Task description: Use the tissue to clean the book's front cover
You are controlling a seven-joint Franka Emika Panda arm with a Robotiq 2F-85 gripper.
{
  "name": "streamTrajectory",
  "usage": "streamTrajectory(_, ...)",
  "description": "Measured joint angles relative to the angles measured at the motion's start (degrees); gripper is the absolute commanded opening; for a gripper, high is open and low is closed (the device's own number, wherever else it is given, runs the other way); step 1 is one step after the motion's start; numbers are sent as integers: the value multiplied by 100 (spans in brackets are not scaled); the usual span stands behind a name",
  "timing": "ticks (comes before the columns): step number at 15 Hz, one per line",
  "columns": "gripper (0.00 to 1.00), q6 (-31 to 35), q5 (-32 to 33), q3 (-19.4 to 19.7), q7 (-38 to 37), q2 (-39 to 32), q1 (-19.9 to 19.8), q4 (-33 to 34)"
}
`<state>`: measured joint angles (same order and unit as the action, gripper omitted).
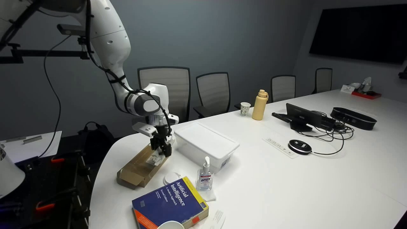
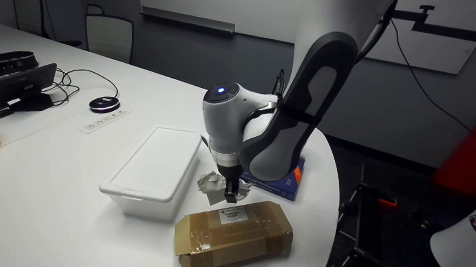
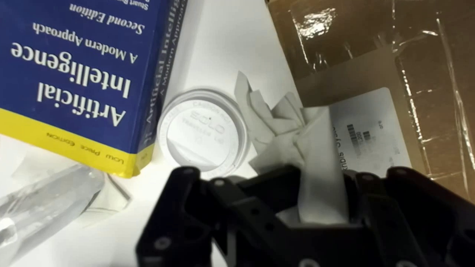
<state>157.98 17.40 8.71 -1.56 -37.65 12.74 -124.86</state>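
Mesh-backed chairs [image 1: 212,89], a conference table [image 1: 264,190], a speakerphone [image 1: 300,146] and a wall-mounted screen [image 1: 359,33] are marking an office meeting room.

Beneath the claw [image 1: 161,149], a white round-ended table [image 1: 286,187] is extending; behind the claw, black-framed mesh chairs [image 1: 163,81] are fronting a grey wall [image 1: 238,41].

lid [image 3: 202,133] between book [image 3: 70,70] and box [image 3: 371,48]
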Motion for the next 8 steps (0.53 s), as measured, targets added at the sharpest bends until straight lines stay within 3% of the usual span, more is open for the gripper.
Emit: streamTrajectory(8, 0, 1, 200, 108, 0, -830, 143, 818)
